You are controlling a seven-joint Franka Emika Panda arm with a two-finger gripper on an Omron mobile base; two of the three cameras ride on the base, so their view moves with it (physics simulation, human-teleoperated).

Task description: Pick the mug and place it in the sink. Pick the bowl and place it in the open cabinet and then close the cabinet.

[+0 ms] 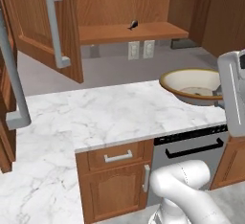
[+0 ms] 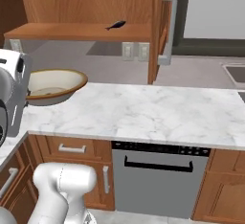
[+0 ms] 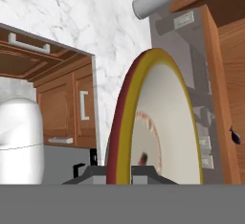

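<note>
Tan-brown bowl (image 3: 158, 122) (cream inside) is clamped at its rim by the pincer (image 3: 119, 173), above the counter (image 1: 119, 117).

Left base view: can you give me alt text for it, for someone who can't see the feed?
A tan bowl with a cream inside is held above the right end of a white marble counter, by the robot's white arm. Behind, a wooden wall cabinet stands open, door swung left, with a small dark object on its shelf.

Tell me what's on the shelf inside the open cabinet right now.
On the cabinet shelf lies one small dark object, too small to identify. The shelf's far left end is hidden by the open door. The bowl is not there yet.
</note>
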